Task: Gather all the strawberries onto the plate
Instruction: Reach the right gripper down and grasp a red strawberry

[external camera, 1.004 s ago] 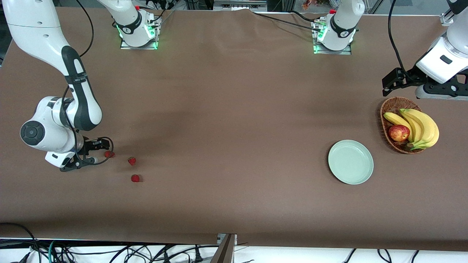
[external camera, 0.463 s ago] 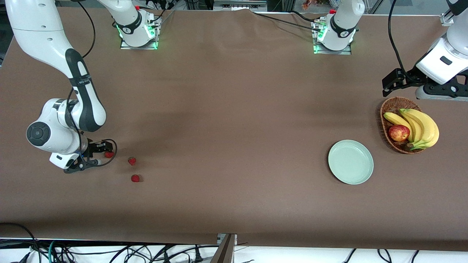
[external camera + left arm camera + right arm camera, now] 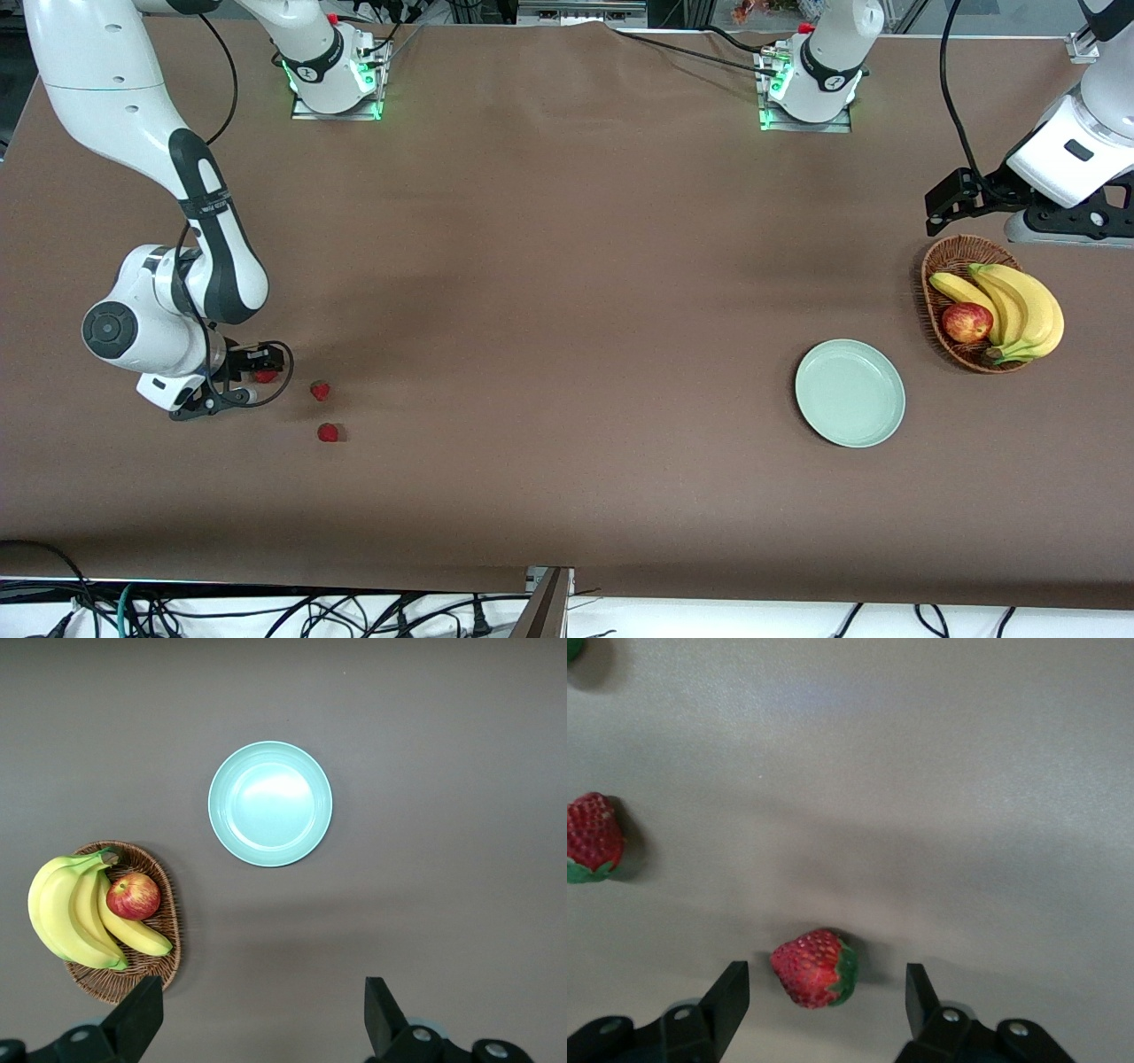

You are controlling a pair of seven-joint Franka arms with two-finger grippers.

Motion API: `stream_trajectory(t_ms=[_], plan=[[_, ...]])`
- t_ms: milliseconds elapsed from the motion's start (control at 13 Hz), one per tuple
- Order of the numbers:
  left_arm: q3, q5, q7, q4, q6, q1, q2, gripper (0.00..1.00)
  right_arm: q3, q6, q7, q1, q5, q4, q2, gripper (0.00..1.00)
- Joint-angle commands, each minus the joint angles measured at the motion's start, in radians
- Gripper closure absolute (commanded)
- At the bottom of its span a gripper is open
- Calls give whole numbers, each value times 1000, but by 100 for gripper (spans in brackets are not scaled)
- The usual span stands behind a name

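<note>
Three small red strawberries lie on the brown table near the right arm's end: one (image 3: 267, 377) between my right gripper's fingers, a second (image 3: 320, 390) beside it, a third (image 3: 329, 432) nearer the camera. My right gripper (image 3: 256, 376) is low and open around the first strawberry (image 3: 813, 967) without touching it; its open jaws (image 3: 826, 992) stand either side. The second strawberry (image 3: 594, 837) shows farther off. The pale mint plate (image 3: 850, 392) lies empty toward the left arm's end. My left gripper (image 3: 950, 200) waits open and empty, high over the table by the basket, with the plate (image 3: 270, 804) in its view.
A brown wicker basket (image 3: 941, 266) holds bananas (image 3: 1019, 306) and a red apple (image 3: 967, 322) beside the plate; it also shows in the left wrist view (image 3: 146, 979). Wide bare tabletop lies between the strawberries and the plate.
My right arm has moved toward the strawberries, bringing its open fingers around the first one. The strawberries, plate and left arm have not moved.
</note>
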Motion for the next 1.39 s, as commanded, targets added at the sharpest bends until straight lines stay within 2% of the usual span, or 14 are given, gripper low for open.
stream_trajectory(t_ms=[0,232,540,618,772,1004,1158,1312], plan=[[1,-12,5,27,-14,0,11,0,1,20,4,1,19,0,3,31],[1,-13,0,27,-14,2,11,0,1,27,4,3,24,0,11,44],[1,-13,0,27,-14,2,11,0,1,22,4,7,39,5,6,77],[1,-13,0,27,-14,0,11,0,1,16,0,9,39,20,6,82],[1,-13,-1,29,-14,0,11,0,3,-15,0,16,39,43,-5,84],[1,-13,0,27,-17,0,11,0,3,-165,35,32,39,149,-12,84],[1,-12,0,27,-17,0,11,0,3,-254,94,73,41,227,-12,84],[1,-13,0,29,-17,0,11,0,28,-272,201,128,53,282,-12,84]])
